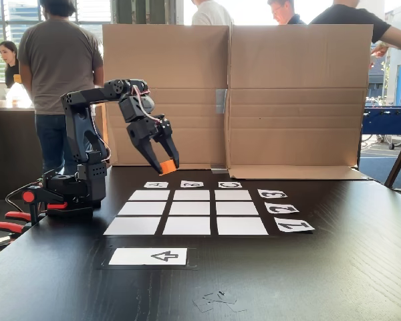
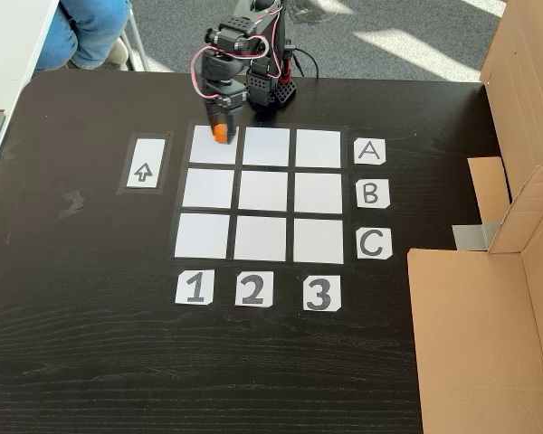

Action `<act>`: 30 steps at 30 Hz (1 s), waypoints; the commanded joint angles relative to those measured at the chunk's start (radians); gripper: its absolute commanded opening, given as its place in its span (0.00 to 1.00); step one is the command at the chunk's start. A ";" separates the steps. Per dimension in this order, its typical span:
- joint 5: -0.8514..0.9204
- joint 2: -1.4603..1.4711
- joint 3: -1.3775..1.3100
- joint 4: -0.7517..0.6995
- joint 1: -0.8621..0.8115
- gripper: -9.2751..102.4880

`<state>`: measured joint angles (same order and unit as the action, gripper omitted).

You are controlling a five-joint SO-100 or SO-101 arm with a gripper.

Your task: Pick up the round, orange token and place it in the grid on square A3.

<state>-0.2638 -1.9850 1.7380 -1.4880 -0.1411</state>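
Low in a fixed view, an arrow card lies on the dark desk; beyond it sits the grid. Above its far left side the jaws pinch the orange token, held in the air. Cardboard stands behind.

My fingers cover most of the round, orange token; only one corner of it peeks out. From above, much of it shows at my fingertips, and the top edge cuts off my arm's upper part.
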 commanded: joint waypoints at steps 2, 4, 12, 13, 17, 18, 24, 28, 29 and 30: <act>-0.031 -0.055 0.008 -0.072 0.281 0.07; -0.034 -0.023 0.018 -0.069 0.374 0.07; -0.054 0.137 0.172 0.054 0.612 0.07; -0.060 0.152 0.189 0.075 0.630 0.07; -0.061 0.233 0.204 0.103 0.696 0.07; -0.061 0.252 0.202 0.103 0.713 0.07; -0.066 0.373 0.204 0.103 0.796 0.07; -0.066 0.448 0.206 0.109 0.810 0.07; -0.067 0.462 0.206 0.117 0.811 0.07; -0.078 0.469 0.206 0.129 0.810 0.07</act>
<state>-0.3252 -1.5386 1.9482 -1.3837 0.6673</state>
